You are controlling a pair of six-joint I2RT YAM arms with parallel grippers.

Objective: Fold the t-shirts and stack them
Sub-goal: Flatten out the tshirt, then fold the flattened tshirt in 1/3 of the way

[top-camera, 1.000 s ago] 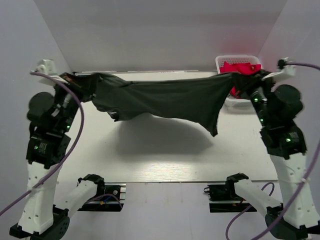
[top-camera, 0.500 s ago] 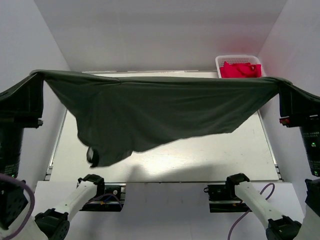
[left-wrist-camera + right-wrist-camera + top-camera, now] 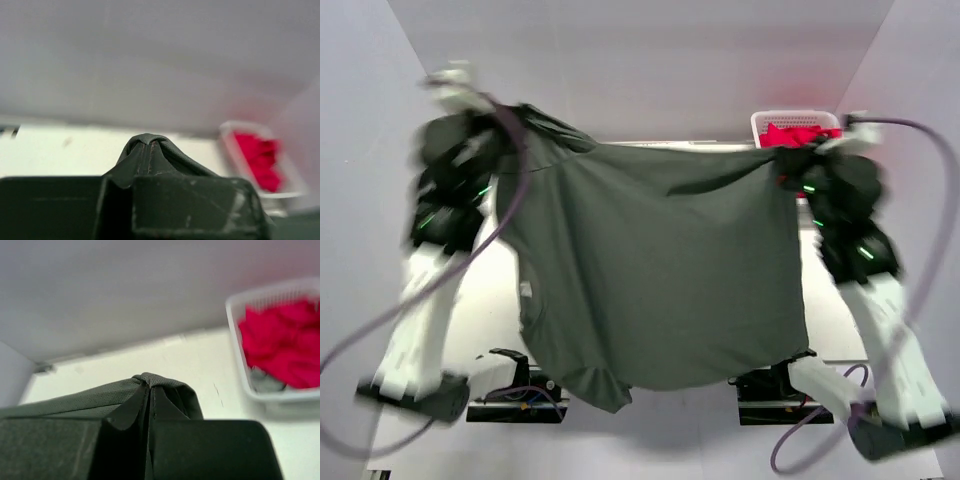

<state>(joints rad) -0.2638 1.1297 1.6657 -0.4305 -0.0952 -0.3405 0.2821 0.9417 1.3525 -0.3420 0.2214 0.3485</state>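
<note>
"Where the left arm reaches up, what is its tool doing?"

"It is pressed together on one top corner of the dark grey shirt. The left wrist view shows a small peak of cloth nipped in it. The arm itself is blurred from above."

"And the shirt?"

"It hangs spread wide in the air between the two arms, above the counter. Its top edge runs from one arm to the other, and its lower edge dangles in front of the arm bases, bunched at the lower left."

"The right side?"

"The right tool is likewise clamped on the other top corner, a fold of grey cloth pinched in it. Behind it, at the counter's far right corner, a white basket holds red-pink shirts."
</note>
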